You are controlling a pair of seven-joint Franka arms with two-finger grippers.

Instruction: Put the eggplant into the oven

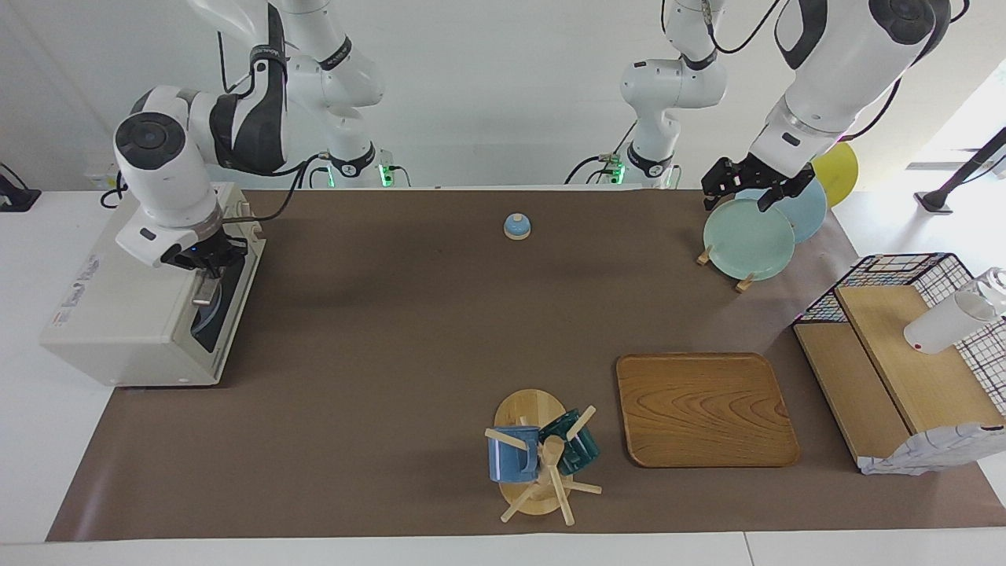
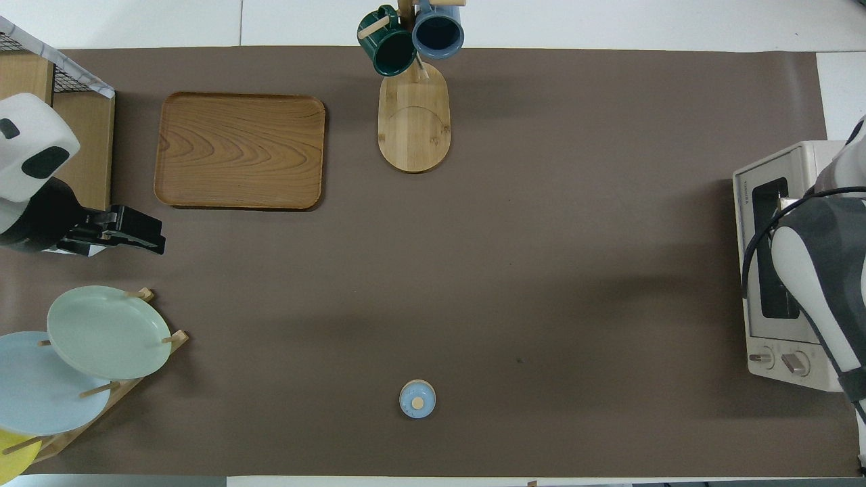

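Oven [image 1: 141, 306]: shut, eggplant unseen. Right gripper [image 1: 206, 271] at door, finger state unclear; next: release. Left gripper [image 1: 747, 189] waits, fingers apart.

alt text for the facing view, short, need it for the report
The right arm's tool is at the door of a cream oven at one end of a brown-covered table, while the left tool hangs over a rack of plates. No eggplant shows; a wooden tray, a mug tree and a small bell also sit on the table.
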